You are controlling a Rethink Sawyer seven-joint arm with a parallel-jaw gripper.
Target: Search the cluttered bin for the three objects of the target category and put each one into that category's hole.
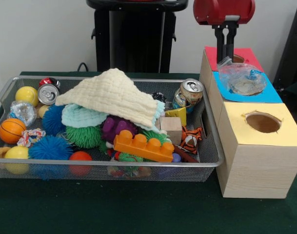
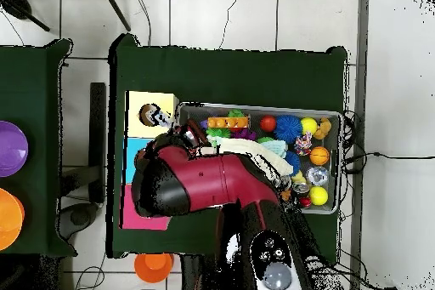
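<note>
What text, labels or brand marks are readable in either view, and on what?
No text can be read in either view.
Can with blue print in the wire bin: markings too blurred to read.
Can lying top-on near the far left: no print shows.
Crumpled bottle on the blue-surround box: no readable label.

wire mesh bin [image 1: 207, 122] sits left of the boxes, heaped with clutter. one crumpled clear bottle [image 1: 242, 78] lies on the blue surround, covering that hole. second clear bottle [image 1: 22, 111] lies at bin's far left. red-surround hole [image 1: 238, 58] on the far box, partly hidden.
</note>
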